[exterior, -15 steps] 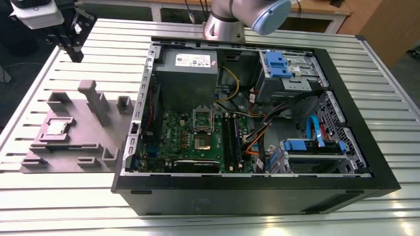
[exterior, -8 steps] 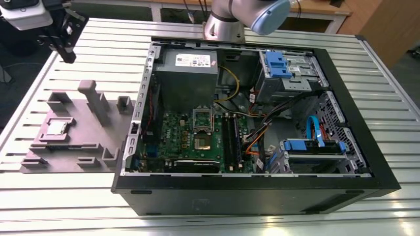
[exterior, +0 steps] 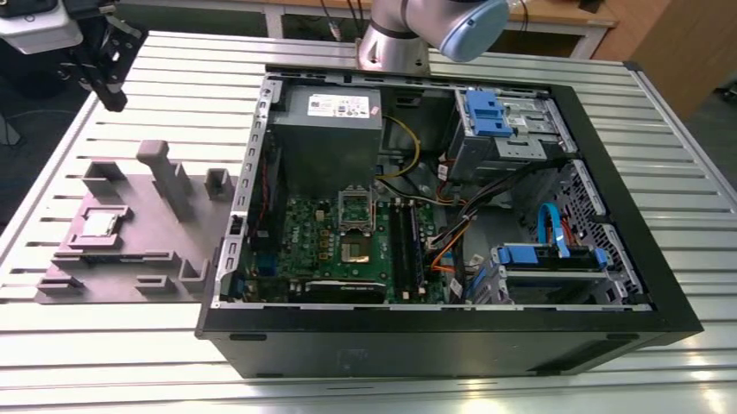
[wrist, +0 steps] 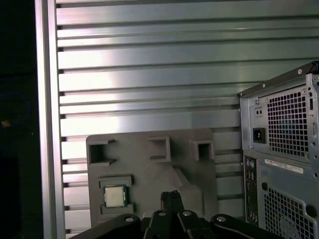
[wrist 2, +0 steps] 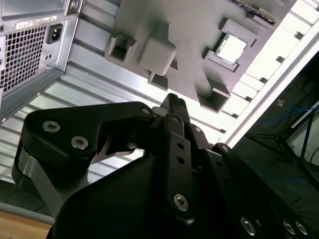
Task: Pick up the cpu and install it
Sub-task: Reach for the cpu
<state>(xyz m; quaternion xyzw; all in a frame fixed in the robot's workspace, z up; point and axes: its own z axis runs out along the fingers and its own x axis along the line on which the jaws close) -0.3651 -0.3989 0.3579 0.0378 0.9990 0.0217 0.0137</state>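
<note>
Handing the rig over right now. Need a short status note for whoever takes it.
Hand: shut, holding nothing, above the table, clear of the tray.
cpu: lying in its pocket in the grey fixture tray, on the exterior view's left of the open computer case.
Done: nothing yet; cpu not picked up.
Left: pick-up and install into the board's socket.

Exterior view looks down obliquely; both wrist views share the tray [wrist: 149, 172].
</note>
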